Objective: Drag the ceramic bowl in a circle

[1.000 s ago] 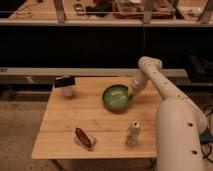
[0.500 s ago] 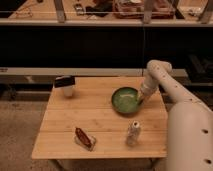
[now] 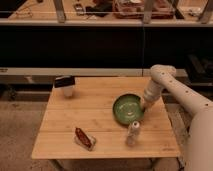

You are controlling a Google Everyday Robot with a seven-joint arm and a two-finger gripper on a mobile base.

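The ceramic bowl (image 3: 127, 108), round, shallow and glossy green, sits on the right half of the wooden table (image 3: 95, 120). My gripper (image 3: 143, 107) comes down from the white arm on the right and rests at the bowl's right rim, shut. Whether it pinches the rim or only presses on it, I cannot tell.
A small white cup with a dark top (image 3: 66, 85) stands at the table's far left corner. A red-brown snack packet (image 3: 84, 138) lies near the front left. A pale bottle (image 3: 133, 132) stands just in front of the bowl. Dark shelving runs behind the table.
The bowl has slid rightward and toward the front of the table, and the gripper has moved with it at its rim. The bowl now lies closer to the pale bottle.
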